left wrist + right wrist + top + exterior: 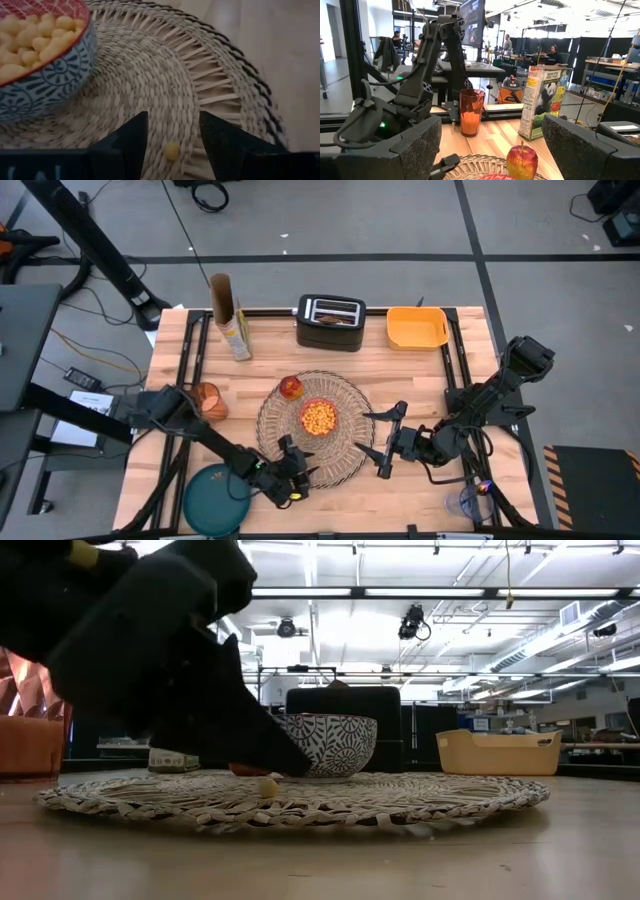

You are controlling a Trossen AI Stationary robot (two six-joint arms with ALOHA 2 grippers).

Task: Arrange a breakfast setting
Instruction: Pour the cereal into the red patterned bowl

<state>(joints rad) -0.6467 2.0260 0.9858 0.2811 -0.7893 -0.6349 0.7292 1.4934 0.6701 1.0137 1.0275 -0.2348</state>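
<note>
Pale wooden planks make up the table (410, 365), its grain running side to side under black rails. Nearest the front edge, a dark teal plate (214, 498) lies flat at the left corner, smooth and round. Just beside it the left gripper (172, 131) hangs low over the front rim of the woven straw placemat (345, 460), its two dark wedge-shaped fingers (131, 137) spread apart with a single loose yellow cereal puff (172, 150) lying on the weave between them, gripped by neither. The right gripper (385, 443) sits at the mat's right edge, its jaws standing wide and holding nothing.

The placemat is a large disc of coiled, braided straw with an open, spoked border. At its middle stands the small bowl (318, 417), red inside, blue-and-white patterned outside, glossy and heaped with yellow puffs. Behind the bowl, on the mat's far rim, rests the red apple (522, 161), shiny, with a yellow blush and a short stem.

To the left of the mat stands the translucent orange cup (471, 112), tall and tapered. Farther back are a cereal box (538, 101), a black toaster (329, 322) with toast (335, 318) in its slots, and a yellow-orange square bin (416, 327).
</note>
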